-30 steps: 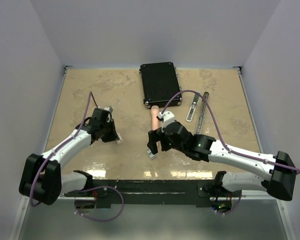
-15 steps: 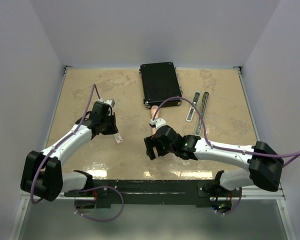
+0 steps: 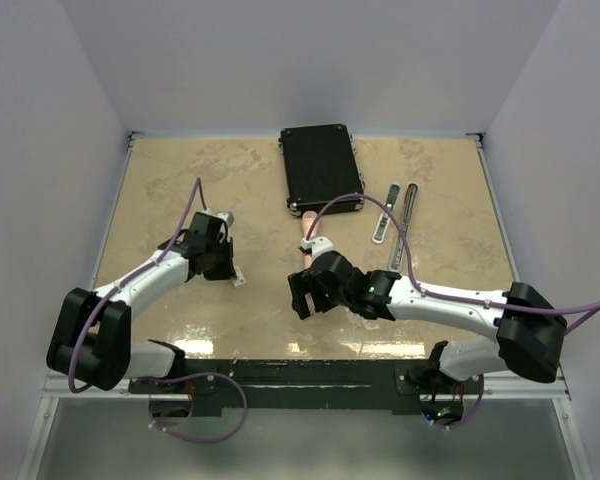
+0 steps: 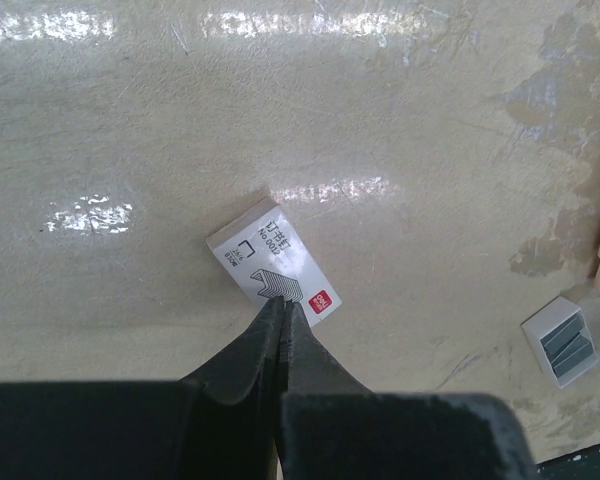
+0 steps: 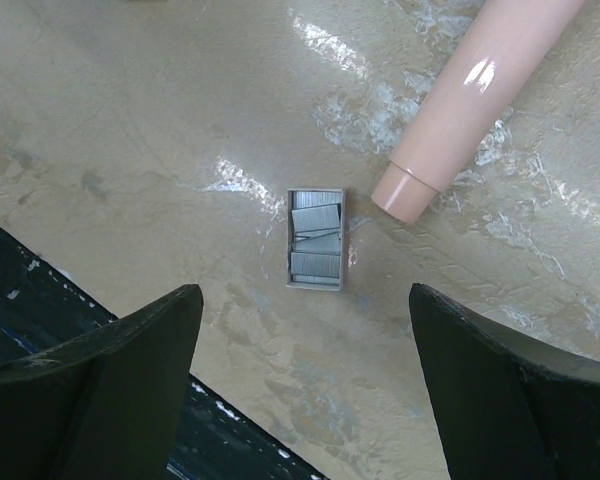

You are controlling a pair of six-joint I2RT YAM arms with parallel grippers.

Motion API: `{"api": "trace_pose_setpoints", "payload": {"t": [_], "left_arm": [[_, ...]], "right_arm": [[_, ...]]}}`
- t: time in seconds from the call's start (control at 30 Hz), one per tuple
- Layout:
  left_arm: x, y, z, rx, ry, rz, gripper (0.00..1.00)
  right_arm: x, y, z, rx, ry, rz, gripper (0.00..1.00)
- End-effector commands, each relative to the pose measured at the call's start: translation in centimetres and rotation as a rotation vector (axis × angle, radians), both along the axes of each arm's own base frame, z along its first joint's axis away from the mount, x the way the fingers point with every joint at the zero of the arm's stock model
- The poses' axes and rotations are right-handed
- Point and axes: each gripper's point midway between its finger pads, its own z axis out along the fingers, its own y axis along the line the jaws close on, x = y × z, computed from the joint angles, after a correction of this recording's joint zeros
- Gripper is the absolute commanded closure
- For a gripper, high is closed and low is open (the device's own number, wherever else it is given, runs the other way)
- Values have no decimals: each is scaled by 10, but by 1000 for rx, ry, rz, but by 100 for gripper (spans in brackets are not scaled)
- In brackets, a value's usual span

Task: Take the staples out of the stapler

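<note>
We judged the right gripper [image 5: 305, 318] was poised to take up the staples [image 5: 315, 243], loose grey strips in a small tray [image 5: 314, 287] lying directly between its wide-apart jaws. A straight drop, centred on the tray, would serve best, keeping the far finger off the pink stick [image 5: 475, 95] just beyond. That arm lay low, wrist pitched down. The left gripper [image 4: 283, 312], jaws together, rested its tips on a white box [image 4: 270, 262]. The stapler [image 3: 385, 214] seemed to lie well beyond the right jaws.
</note>
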Motion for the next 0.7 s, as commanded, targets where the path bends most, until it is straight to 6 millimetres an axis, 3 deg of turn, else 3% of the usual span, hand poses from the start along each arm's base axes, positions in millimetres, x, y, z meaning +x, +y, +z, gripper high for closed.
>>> {"api": "trace_pose_setpoints", "payload": {"t": [0.0, 0.67], "left_arm": [[9, -4, 1, -8, -32, -30, 100], [4, 7, -9, 48, 3, 5, 100]], "right_arm": [[5, 6, 13, 67, -24, -20, 11], [3, 3, 12, 73, -27, -20, 11]]}}
